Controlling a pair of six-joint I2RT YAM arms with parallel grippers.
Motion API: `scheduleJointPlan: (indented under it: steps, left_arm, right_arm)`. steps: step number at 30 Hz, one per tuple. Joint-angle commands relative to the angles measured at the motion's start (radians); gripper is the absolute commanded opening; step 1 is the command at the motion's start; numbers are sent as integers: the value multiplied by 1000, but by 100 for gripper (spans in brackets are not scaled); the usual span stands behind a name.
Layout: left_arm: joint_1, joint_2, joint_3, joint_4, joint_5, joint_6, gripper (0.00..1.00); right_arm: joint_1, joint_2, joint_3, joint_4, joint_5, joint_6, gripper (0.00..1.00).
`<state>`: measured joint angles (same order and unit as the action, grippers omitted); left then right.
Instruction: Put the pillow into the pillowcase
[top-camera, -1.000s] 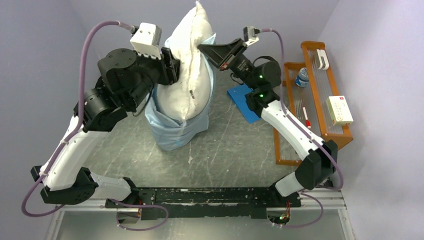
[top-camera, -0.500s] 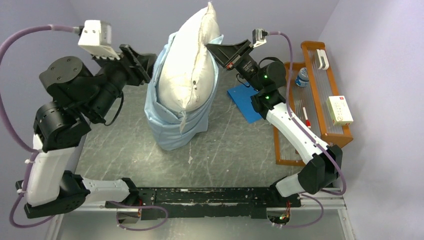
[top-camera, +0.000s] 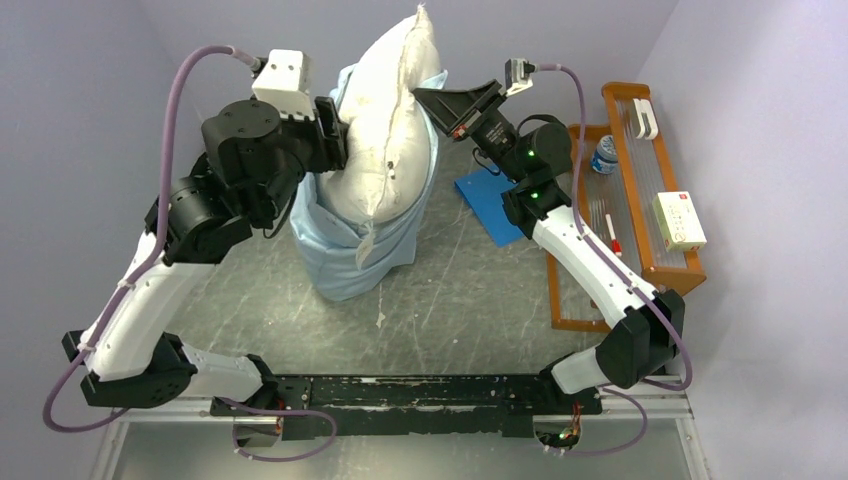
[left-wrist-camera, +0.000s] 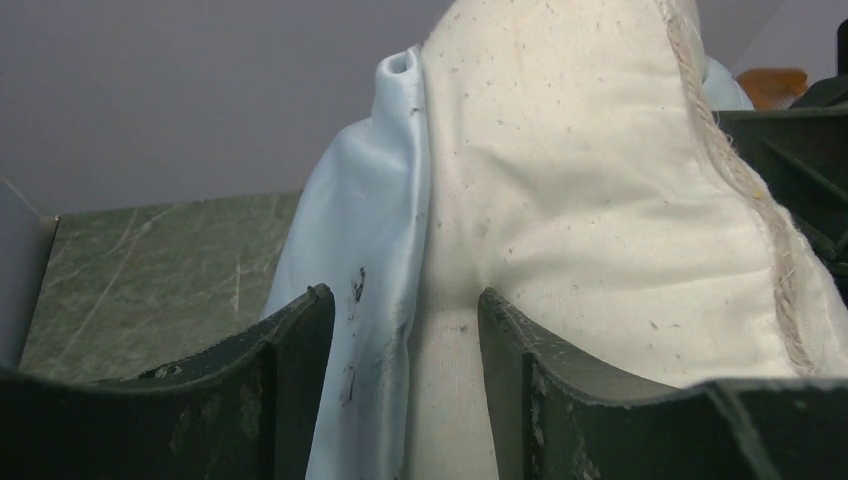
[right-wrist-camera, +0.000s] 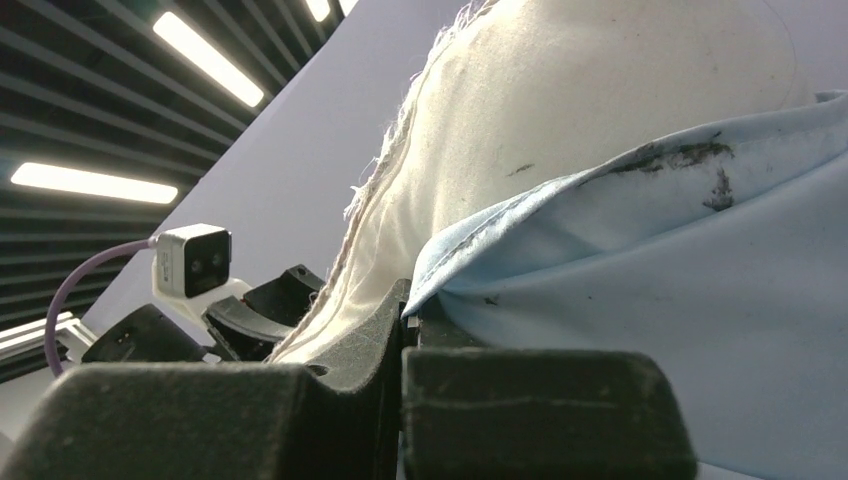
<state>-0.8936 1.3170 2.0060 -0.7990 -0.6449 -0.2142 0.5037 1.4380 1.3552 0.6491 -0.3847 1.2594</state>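
A scratched grey-green table (top-camera: 470, 290) sits between pale lilac walls. Towards its far middle the pillow (top-camera: 390, 110) stands on end, its lower part down inside the pillowcase (top-camera: 345, 255) and its upper part rising bare above the cloth. The case bunches in wrinkles round the base and climbs higher along both flanks.

Your left hand (left-wrist-camera: 402, 300) is against the left flank with its fingers (left-wrist-camera: 300, 350) spread well apart. The case's hem and a bulge of pillow lie in the gap, and the fingers are not closed on them.

Your right hand (right-wrist-camera: 405, 315) is high on the right flank, its jaws pressed together on the edge of the pillowcase, with the pillow's frayed seam running just beside them. Dark smudges mark the blue cloth near both hands.

To the right of the pillow a small dark blue square (top-camera: 485, 205) lies flat on the table. Beyond it a wooden rack (top-camera: 682, 278) holds a bottle (top-camera: 603, 155) and a white box (top-camera: 680, 220).
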Motion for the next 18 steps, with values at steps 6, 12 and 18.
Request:
scheduleJointPlan:
  steps: [6, 12, 18]
  left_arm:
    - [-4, -8, -31, -3, -59, 24, 59]
    - [11, 9, -56, 21, -130, 57, 57]
    - [25, 46, -64, 65, -100, 78, 44]
  right_arm:
    - [-6, -9, -10, -13, -4, 1, 0]
    - [-6, -7, -3, -20, -5, -1, 0]
    - [-5, -6, 19, -53, 0, -35, 0]
